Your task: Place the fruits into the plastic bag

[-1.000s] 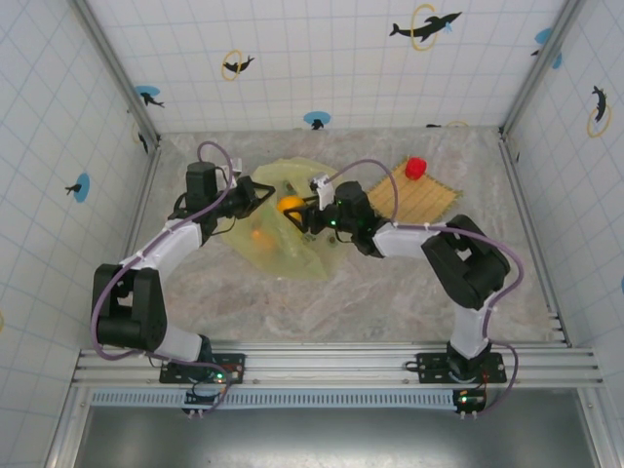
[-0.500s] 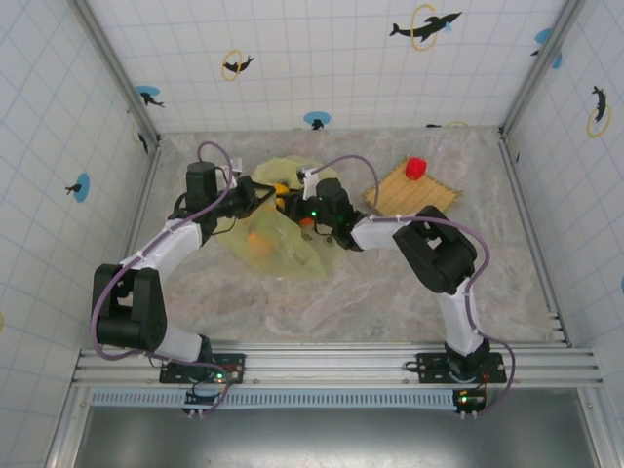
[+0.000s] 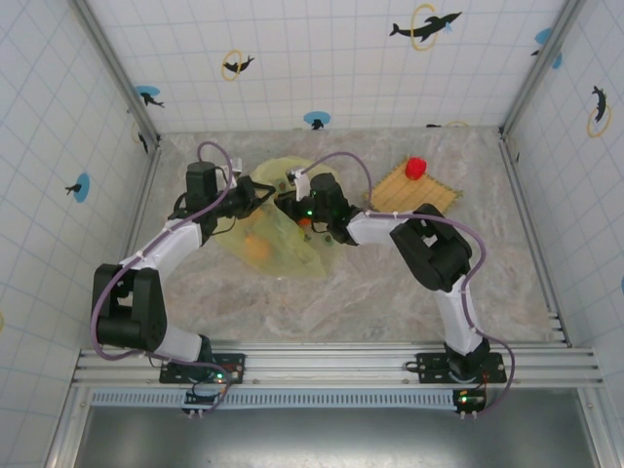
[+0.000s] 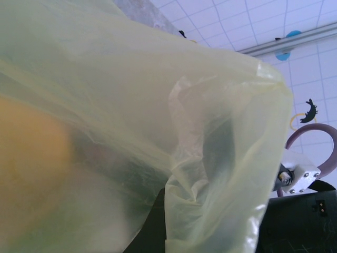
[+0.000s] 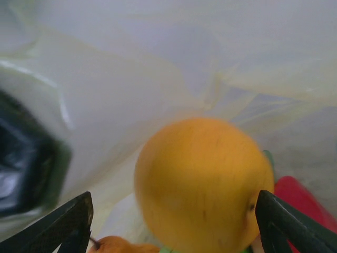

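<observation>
Marbled counter (image 3: 390, 283) is walled by white tiles with dolphin stickers, and near its middle the plastic bag (image 3: 278, 249) lies crumpled, its mouth raised toward the far side. Film at that mouth is pinched by the closed left claw (image 3: 259, 194). Inside the mouth a yellow-orange fruit (image 5: 202, 184) is seen between the spread fingers of the right claw (image 5: 174, 195), which is open and not clamped on it.

Trouble is most likely to be caused by the thin film. If the right claw is drawn out carelessly, plastic could be snagged, the mouth pulled from the left claw, and fruits spilled onto the counter. A collapsed mouth would also be hard to re-enter.

Counted: one bag, one woven mat (image 3: 429, 200), two claws. One red fruit (image 3: 416, 168) is left on the mat. Within the bag, the yellow-orange one, a second red fruit (image 5: 287, 192), an orange fruit (image 5: 113, 245) and a sliver of green are made out; more may be hidden.
</observation>
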Robot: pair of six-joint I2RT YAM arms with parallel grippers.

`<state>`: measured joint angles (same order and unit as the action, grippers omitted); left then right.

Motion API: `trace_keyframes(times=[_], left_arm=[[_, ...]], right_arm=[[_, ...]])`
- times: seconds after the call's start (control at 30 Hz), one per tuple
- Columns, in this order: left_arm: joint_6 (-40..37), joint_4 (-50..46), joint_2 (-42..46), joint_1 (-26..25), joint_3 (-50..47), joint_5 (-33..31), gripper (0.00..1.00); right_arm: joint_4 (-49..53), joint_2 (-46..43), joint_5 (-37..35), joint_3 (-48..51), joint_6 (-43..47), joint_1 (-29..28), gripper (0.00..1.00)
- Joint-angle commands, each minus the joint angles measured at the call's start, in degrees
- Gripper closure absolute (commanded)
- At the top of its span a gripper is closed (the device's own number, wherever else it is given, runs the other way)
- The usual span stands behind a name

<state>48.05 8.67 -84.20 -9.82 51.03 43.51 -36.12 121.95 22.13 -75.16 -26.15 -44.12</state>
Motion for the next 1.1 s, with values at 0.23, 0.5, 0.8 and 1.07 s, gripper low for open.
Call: trace_keyframes(times=[0.23, 0.5, 0.8, 1.07], left_arm=[[-0.06, 0.41, 0.74, -0.33, -0.76, 0.94, 1.0], [-0.06, 0.06, 0.61, -0.37, -0.66, 0.68, 1.0], [-0.24, -0.23, 0.38, -0.33, -0.66, 0.35, 1.0], [-0.48, -0.6, 0.19, -0.36, -0.71, -0.07, 1.0]], right_arm=[[-5.78, -4.37, 5.94, 4.17, -1.84, 1.87, 0.16], [-3.54, -12.97, 1.7, 11.8, 1.14, 4.37, 0.16], [4.71, -22.91, -5.75, 18.44, 8.94, 4.92, 0.15], [8.44, -32.84, -20.36, 24.97, 13.79, 5.79, 0.14]])
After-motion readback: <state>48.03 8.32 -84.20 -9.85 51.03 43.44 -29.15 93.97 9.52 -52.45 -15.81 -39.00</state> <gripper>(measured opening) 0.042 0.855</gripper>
